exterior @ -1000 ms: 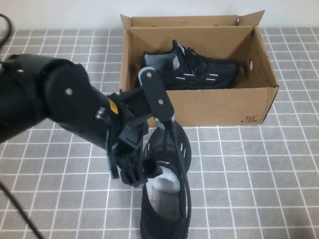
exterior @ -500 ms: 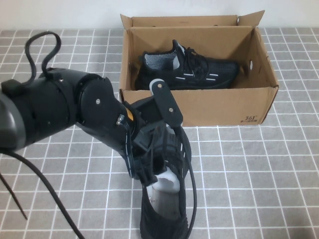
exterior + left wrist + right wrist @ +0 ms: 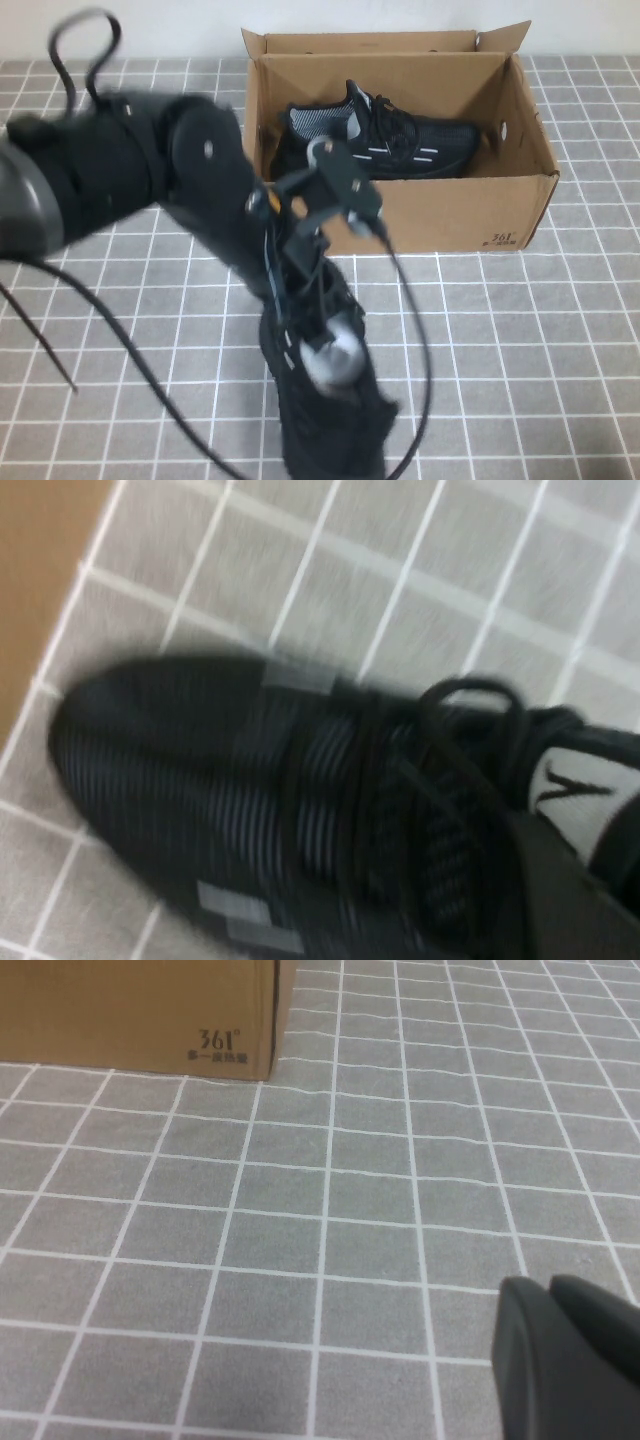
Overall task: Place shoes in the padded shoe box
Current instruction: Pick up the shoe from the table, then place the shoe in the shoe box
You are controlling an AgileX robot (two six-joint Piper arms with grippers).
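Note:
The brown padded shoe box [image 3: 450, 212] stands open at the back of the table, with one black sneaker [image 3: 385, 145] standing upright inside. The second black sneaker [image 3: 335, 410] is on the tiles in front of the box, toe towards it, blurred. My left gripper [image 3: 320, 335] is down at its opening and shut on its collar. In the left wrist view the sneaker [image 3: 250, 810] fills the picture, with a dark finger [image 3: 565, 900] by its tongue. My right gripper [image 3: 570, 1355] is shut and empty, low over the tiles right of the box corner [image 3: 130, 1010]; it is out of the high view.
The table is covered with a grey tiled cloth [image 3: 520, 350]. The left arm's black cable [image 3: 410, 330] loops over the tiles beside the sneaker. The box flaps stand up at the back. The "361" print [image 3: 503, 238] marks the box's front right corner.
My left arm has moved only a little. The sneaker in its grip has shifted and blurs with the motion. The cable has whipped out to the right.

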